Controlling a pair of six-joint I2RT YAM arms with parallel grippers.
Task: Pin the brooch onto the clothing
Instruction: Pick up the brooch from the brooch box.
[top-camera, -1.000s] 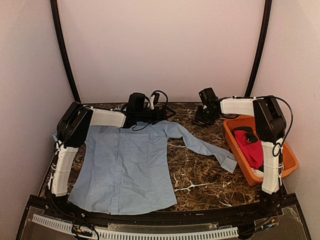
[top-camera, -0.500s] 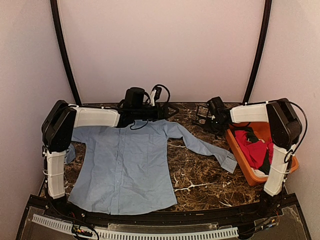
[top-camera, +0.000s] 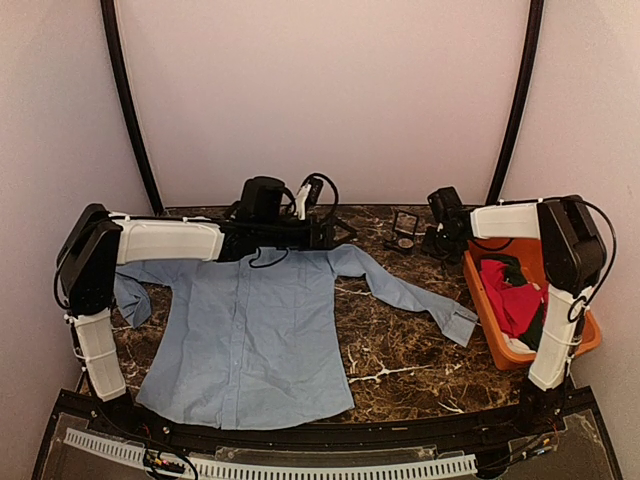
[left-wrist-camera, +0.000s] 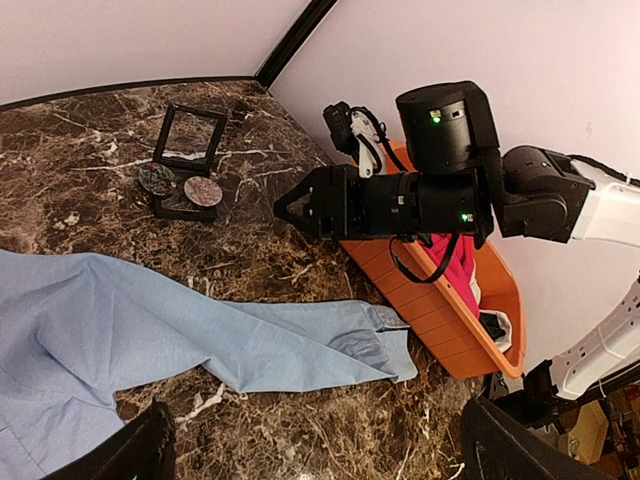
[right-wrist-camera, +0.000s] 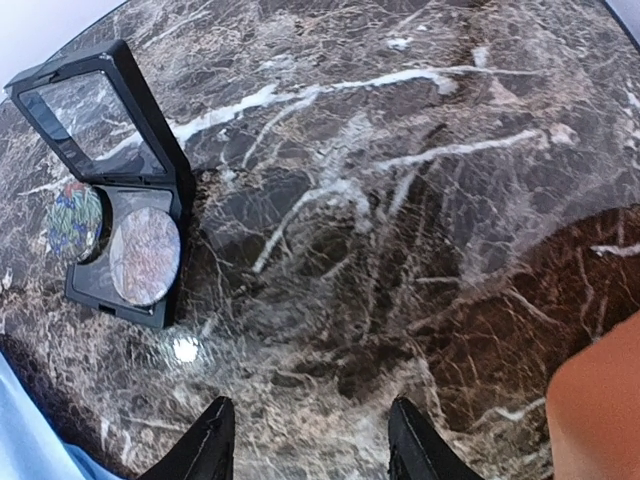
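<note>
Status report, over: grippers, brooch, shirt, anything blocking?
Left gripper open at far edge of shirt, lying flat, unpinned. Right gripper open, empty, near brooch in open case. Nothing blocking.

Dark brown marble table (top-camera: 400, 345), white veining throughout. A light blue shirt (top-camera: 250, 330) lies flat and front up over the 7-to-10 o'clock side, collar toward 12; one sleeve runs out across centre toward 3 o'clock, its cuff ending near the orange bin (top-camera: 480, 300) that sits at the 3-to-4 o'clock edge. At 1 o'clock, apart from the shirt, a small black case (top-camera: 404, 232) stands open, clear lid raised, with two round discs (right-wrist-camera: 145, 255) side by side in its base.
</note>
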